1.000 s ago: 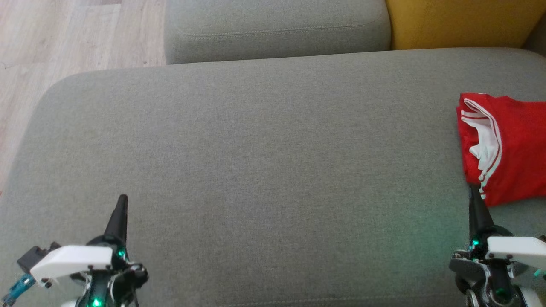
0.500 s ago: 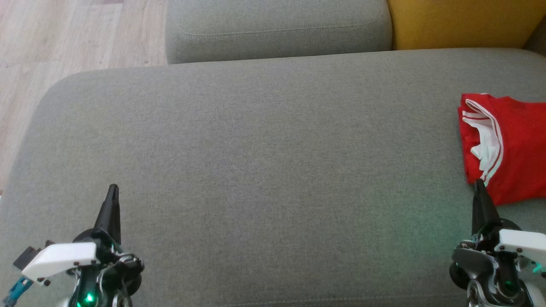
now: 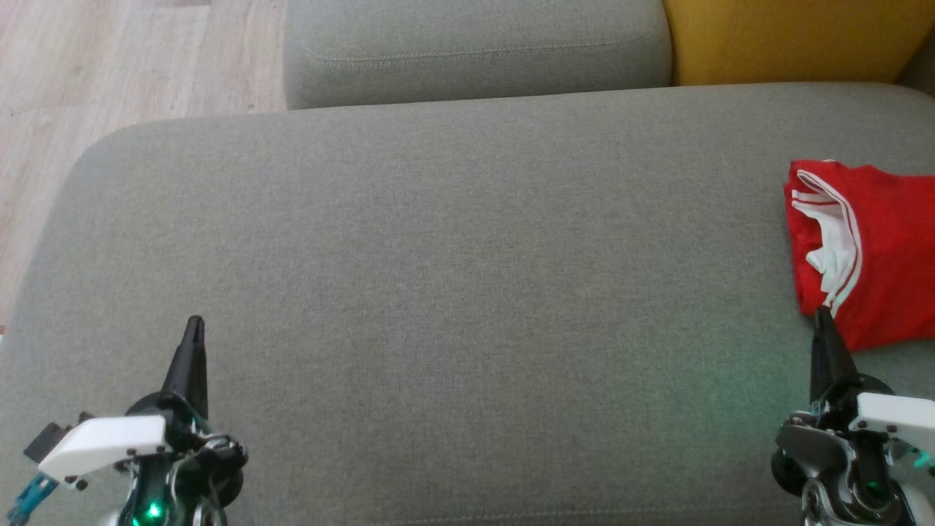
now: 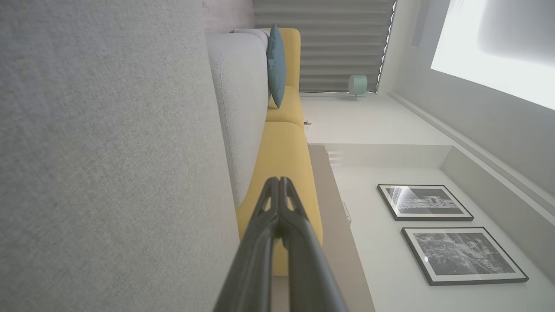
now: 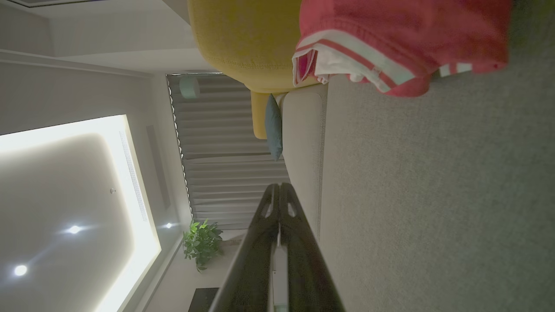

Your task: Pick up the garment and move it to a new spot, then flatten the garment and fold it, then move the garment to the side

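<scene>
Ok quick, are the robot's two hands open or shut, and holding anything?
Dark two-fingered left gripper: shut, empty.
Dark two-fingered right gripper: shut, empty, near the folded red white-striped garment.

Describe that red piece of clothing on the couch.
The red garment looks like soft jersey with white stripes and white lining showing at one edge. It lies folded, slightly rumpled, on the grey seat cushion at the robot's right, partly cut off by the head view's edge. The shut right claw points toward its near corner, seemingly without touching.
</scene>
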You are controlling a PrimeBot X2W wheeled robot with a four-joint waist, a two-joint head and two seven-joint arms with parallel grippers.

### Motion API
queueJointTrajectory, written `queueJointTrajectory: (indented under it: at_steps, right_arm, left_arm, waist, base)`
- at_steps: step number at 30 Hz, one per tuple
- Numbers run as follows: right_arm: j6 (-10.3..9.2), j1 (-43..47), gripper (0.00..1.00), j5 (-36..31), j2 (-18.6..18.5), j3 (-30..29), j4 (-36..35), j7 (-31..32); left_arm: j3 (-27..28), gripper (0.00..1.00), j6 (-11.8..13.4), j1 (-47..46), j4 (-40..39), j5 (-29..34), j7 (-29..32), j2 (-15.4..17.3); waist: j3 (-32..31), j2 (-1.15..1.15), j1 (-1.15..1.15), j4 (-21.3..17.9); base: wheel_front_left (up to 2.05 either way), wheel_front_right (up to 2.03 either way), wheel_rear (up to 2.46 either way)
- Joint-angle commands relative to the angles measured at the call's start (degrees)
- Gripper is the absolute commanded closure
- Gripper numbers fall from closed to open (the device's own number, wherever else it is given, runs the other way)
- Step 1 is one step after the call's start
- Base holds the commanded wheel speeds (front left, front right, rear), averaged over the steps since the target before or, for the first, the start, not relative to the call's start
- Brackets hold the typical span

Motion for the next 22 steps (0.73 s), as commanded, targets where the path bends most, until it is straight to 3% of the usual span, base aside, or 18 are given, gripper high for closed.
queueJointTrajectory:
  at_steps: [1, 22]
  right_arm:
    - [0.21, -2.8, 1.00, 0.0, -0.7, 1.1, -1.8, 0.4]
    - [0.21, -2.8, 1.00, -0.3, -0.4, 0.6, -1.8, 0.8]
  left_arm:
    - [2.3, 1.00, -0.4, -3.0, -1.5, 0.1, 0.4, 0.5]
    - [2.7, 1.00, -0.4, -3.1, -1.5, 0.4, 0.7, 0.2]
  waist:
    - [0.0, 0.00, 0.00, 0.0]
    - [0.0, 0.00, 0.00, 0.0]
  base:
    - [0.00, 0.00, 0.00]
    - [0.00, 0.00, 0.00]
